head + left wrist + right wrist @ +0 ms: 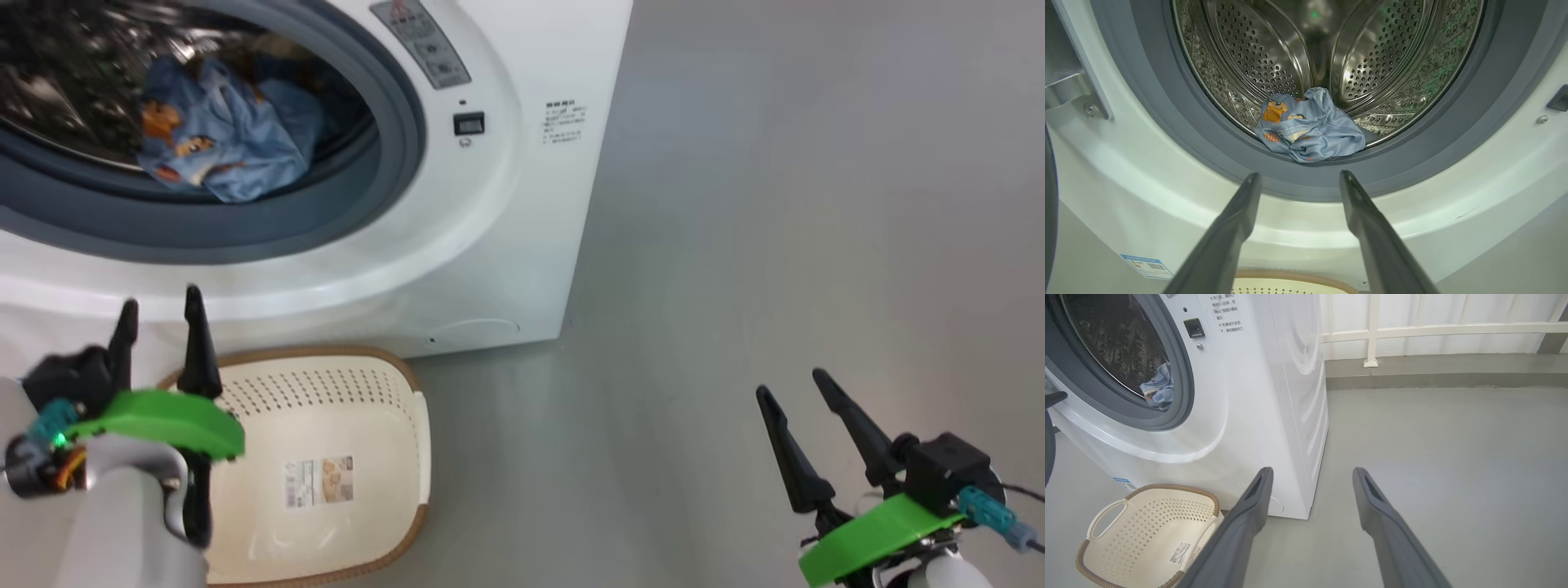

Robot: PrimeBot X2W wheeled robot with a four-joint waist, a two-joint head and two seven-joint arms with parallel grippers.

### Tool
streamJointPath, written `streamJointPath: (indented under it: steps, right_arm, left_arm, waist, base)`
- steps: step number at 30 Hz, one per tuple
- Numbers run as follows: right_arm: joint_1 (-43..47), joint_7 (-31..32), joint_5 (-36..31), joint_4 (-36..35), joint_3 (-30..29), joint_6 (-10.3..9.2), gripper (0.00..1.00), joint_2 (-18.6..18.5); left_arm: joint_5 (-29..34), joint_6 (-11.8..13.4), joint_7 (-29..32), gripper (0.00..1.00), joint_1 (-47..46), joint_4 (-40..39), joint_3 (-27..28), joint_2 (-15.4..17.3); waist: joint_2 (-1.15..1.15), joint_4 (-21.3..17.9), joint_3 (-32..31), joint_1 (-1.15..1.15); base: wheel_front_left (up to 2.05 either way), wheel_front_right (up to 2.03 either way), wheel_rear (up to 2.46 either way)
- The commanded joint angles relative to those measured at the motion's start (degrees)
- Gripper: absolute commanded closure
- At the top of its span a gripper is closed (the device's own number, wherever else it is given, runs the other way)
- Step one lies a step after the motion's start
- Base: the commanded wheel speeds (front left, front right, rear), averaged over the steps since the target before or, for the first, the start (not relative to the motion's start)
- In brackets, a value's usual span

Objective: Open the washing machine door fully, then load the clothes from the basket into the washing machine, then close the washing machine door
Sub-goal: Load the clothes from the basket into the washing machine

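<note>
The white washing machine (506,229) stands with its mouth open, and blue printed clothes (220,139) lie at the front of the steel drum, also seen in the left wrist view (1310,126). A dark curved edge of the washing machine door (1049,204) shows at the far left beside the hinge. On the floor in front, the cream basket (367,425) holds nothing; its paper label is printed. My left gripper (159,306) is open above the basket's left side, pointing at the drum mouth (1300,177). Over the floor to the right, my right gripper (788,384) is open and holds nothing.
Grey floor (775,204) stretches to the right of the machine. A white railing (1433,330) and a low kerb run along the far wall. The basket (1171,488) sits close against the machine's lower front, near the blue sticker (1145,265).
</note>
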Motion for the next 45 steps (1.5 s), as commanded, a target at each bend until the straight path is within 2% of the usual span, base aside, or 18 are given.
streamJointPath:
  steps: [1,18,28,34,45]
  right_arm:
    - [1.2,-0.3,0.7,-1.0,0.6,0.08,0.00,-1.0]
    - [6.8,-0.3,1.3,-0.4,-0.2,0.08,0.00,-2.4]
    - [9.7,-0.3,1.4,-0.7,-1.2,0.08,0.00,-3.0]
    - [10.1,-0.3,1.3,-1.0,-1.7,0.08,0.00,-2.8]
    - [9.7,-0.3,1.2,-1.1,-1.7,0.08,0.00,-2.8]
  left_arm:
    - [0.5,-0.1,-0.3,0.00,1.7,-2.0,1.4,1.7]
    - [-1.4,-0.2,-0.3,0.00,19.3,-11.8,-1.3,0.4]
    - [-2.0,-0.2,-0.3,0.00,29.1,-19.4,-0.7,-0.1]
    - [-2.6,-0.2,-0.3,0.00,31.0,-22.2,-0.5,-0.3]
    - [-2.4,-0.2,-0.3,0.00,30.3,-22.3,-0.9,-0.5]
  waist:
    - [0.00,0.9,-2.0,0.00]
    - [0.00,2.0,-9.1,0.00]
    - [0.00,2.2,-11.6,0.00]
    - [0.00,2.4,-11.3,0.00]
    - [0.00,2.1,-11.1,0.00]
  base:
    - [0.00,0.00,0.00]
    - [0.00,0.00,0.00]
    - [0.00,0.00,0.00]
    - [0.00,0.00,0.00]
    - [0.00,0.00,0.00]
